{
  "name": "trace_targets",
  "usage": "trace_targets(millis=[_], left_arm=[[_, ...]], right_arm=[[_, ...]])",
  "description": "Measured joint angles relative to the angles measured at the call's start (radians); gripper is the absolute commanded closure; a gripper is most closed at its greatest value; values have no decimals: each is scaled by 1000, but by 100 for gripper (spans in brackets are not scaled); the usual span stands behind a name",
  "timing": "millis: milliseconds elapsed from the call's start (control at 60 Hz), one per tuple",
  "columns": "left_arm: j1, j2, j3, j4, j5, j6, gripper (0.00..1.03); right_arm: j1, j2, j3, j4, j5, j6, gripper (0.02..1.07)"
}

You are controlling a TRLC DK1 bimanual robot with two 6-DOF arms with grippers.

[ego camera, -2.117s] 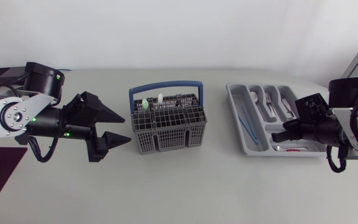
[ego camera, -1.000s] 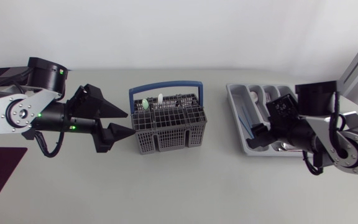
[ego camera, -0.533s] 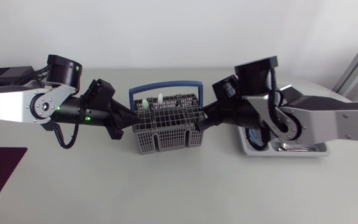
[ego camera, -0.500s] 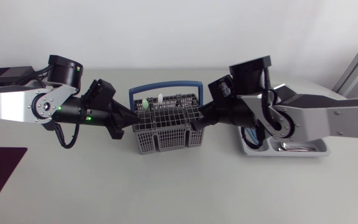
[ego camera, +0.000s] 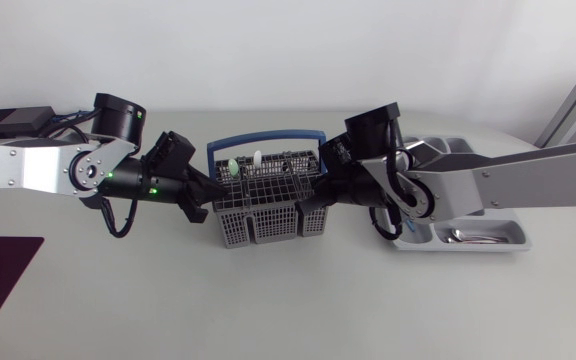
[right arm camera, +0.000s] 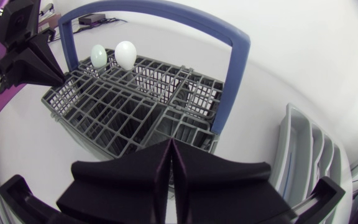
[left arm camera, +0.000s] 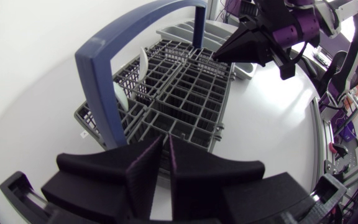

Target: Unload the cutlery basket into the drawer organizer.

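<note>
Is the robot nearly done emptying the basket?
Not yet. Metal cutlery lies in the grey plastic organizer tray. The left gripper and right gripper sit shut and empty beside the grey mesh basket. A white spoon and a green spoon are left inside.

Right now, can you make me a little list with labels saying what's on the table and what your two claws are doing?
Basket: grey cutlery basket with a blue handle, in the middle of the table
Inside basket: green spoon and white spoon, standing side by side
Organizer: grey drawer organizer, on the basket's right
Left gripper: shut, at the basket's left side
Right gripper: shut, at the basket's right side
</note>
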Motion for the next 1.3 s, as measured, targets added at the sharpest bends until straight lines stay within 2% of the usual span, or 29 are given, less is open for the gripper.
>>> trace_targets(millis=[200,283,417,583,767,917,1033,1183,1300], left_arm=[[4,-117,-3,-40,-3,-19,77],[5,-168,-4,-59,-3,-19,77],[2,-178,-44,-77,-3,-8,77],[-35,-177,-104,-105,-3,47,77],[-56,-153,-119,-117,-3,120,77],[-62,-90,-133,-115,-20,166,77],[-68,-57,-145,-87,-38,171,77],[-60,-27,-146,-38,-45,171,77],[-39,-17,-146,-6,-47,170,77]], right_arm=[[-4,-118,-1,-60,-27,0,101],[-38,-187,-1,-61,-51,0,101],[-119,-190,-1,-61,-87,1,101],[-191,-105,58,-53,-161,48,101],[-246,31,222,-62,-288,131,101],[-284,185,431,-165,-449,215,101],[-289,278,532,-241,-538,255,101],[-288,303,545,-298,-607,257,101],[-289,291,533,-312,-625,254,101]])
